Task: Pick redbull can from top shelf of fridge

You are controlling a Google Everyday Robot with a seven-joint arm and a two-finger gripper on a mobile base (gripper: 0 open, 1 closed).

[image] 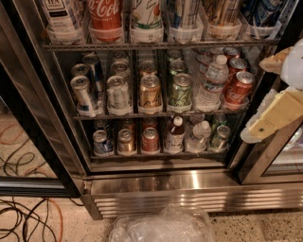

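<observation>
Stainless steel and black-framed glass surround the fridge (189, 189) as the robot's tool (277, 111) hangs at the right of the picture, beyond the right edge of the tabletop and level with the rack beneath it. No can is in it, and it is fully open.

The tabletop here is the top shelf (161, 46), a grey wire rack fitted with clear plastic lane trays. The likeliest redbull can (182, 10), silver and blue, stands at its front edge, right of centre, between a white-labelled can (147, 14) and a gold can (222, 9). Only its lower part shows, so the match is a judgement.

By the look of things the task has barely begun: the can sits in its lane, well apart from the tool, and the reach, the grasp and the lift out all remain.

Two lower racks hold more cans and bottles, among them slim silver-and-blue cans (84, 92) at the left that could be mistaken for the target. On the speckled floor lie black and orange cables (23, 222) and a crumpled clear plastic bag (161, 227).
</observation>
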